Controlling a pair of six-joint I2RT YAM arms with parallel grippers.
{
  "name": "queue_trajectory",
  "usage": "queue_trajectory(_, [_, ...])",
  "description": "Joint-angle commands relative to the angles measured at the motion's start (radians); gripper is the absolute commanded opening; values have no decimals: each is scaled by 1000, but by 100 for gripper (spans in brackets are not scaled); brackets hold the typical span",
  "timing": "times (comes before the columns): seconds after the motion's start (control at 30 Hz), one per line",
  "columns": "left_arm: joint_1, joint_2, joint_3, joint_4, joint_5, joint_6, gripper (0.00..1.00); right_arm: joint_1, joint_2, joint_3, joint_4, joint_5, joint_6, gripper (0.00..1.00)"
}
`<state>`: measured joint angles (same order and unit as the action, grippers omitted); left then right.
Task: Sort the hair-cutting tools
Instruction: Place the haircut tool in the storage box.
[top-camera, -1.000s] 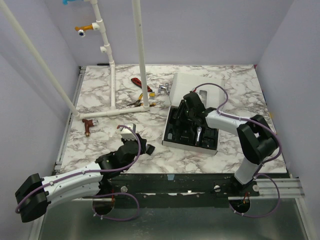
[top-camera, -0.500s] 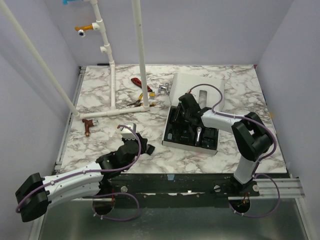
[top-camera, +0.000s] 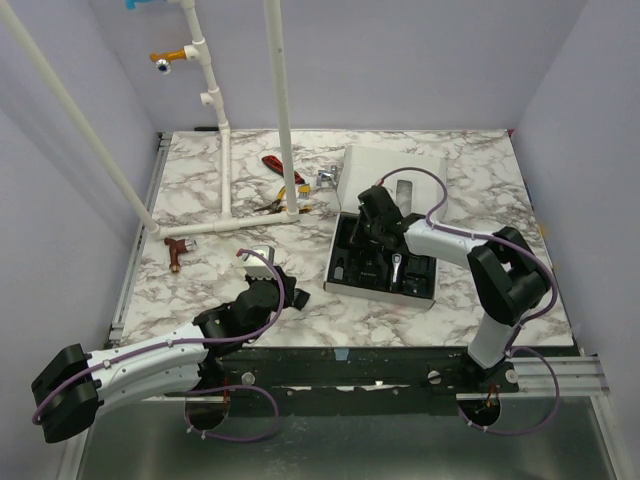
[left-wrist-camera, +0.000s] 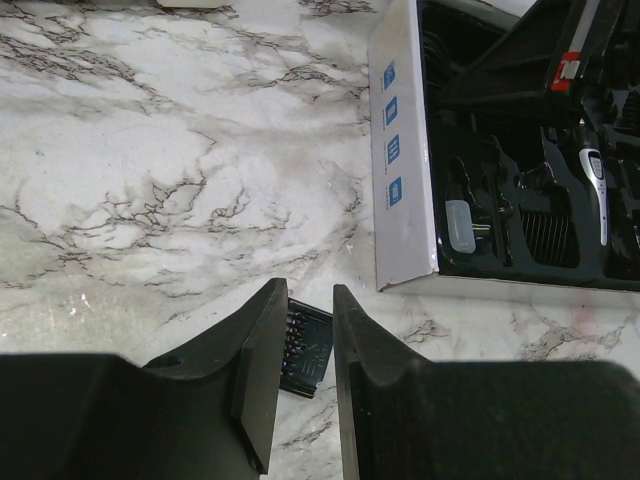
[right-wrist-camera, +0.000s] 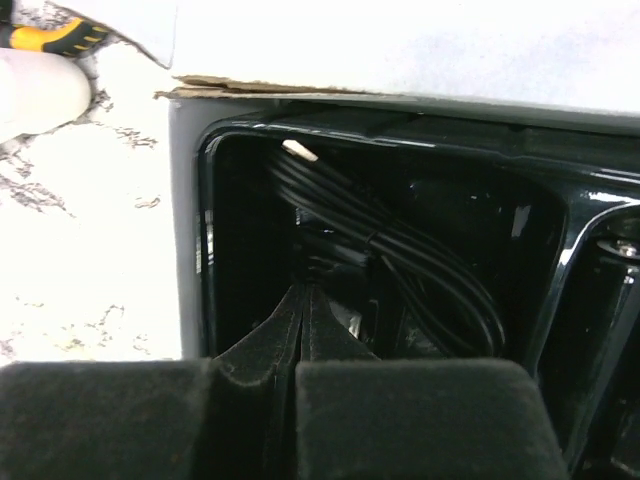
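Right hand (right-wrist-camera: 305, 292) was found fully closed, its fingers pressed together with nothing seen between them. Its tips were down in a corner compartment of the black tray (right-wrist-camera: 205, 250), just beside a coiled black cable (right-wrist-camera: 400, 250). Left hand (left-wrist-camera: 307, 292) stood low over the counter (left-wrist-camera: 150, 180) near the white box (left-wrist-camera: 405, 200), jaws a narrow gap apart and gripping nothing. One small black comb guard (left-wrist-camera: 308, 352) lay on the counter, seen through that gap; contact with the fingers could not be determined. The slim clipper (left-wrist-camera: 597, 185), silver end showing, lay in the tray inside the box.
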<state>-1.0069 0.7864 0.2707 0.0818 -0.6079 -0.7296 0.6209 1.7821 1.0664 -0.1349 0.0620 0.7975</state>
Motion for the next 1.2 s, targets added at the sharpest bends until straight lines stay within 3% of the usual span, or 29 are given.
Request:
queue_trajectory(0.0, [7, -5, -7, 20, 13, 16, 27, 9, -87, 26, -12, -10, 21, 1])
queue_trajectory(0.4, [8, 1, 3, 17, 12, 25, 27, 8, -163, 7, -15, -17, 3, 1])
queue_trajectory(0.43, [8, 1, 5, 17, 14, 26, 27, 8, -145, 16, -29, -30, -8, 4])
queue_trajectory(0.5, [7, 5, 8, 21, 16, 29, 27, 8, -103, 37, -66, -50, -30, 20])
queue_trajectory(0.6, [8, 22, 12, 44, 26, 38, 27, 8, -55, 52, -102, -85, -60, 36])
queue_trajectory(0.77, [11, 103, 49, 96, 76, 61, 27, 8, -32, 55, -122, -65, -105, 48])
queue_trajectory(1.17, [17, 321, 146, 205, 209, 107, 27, 23, 38, 63, -169, -84, -178, 45])
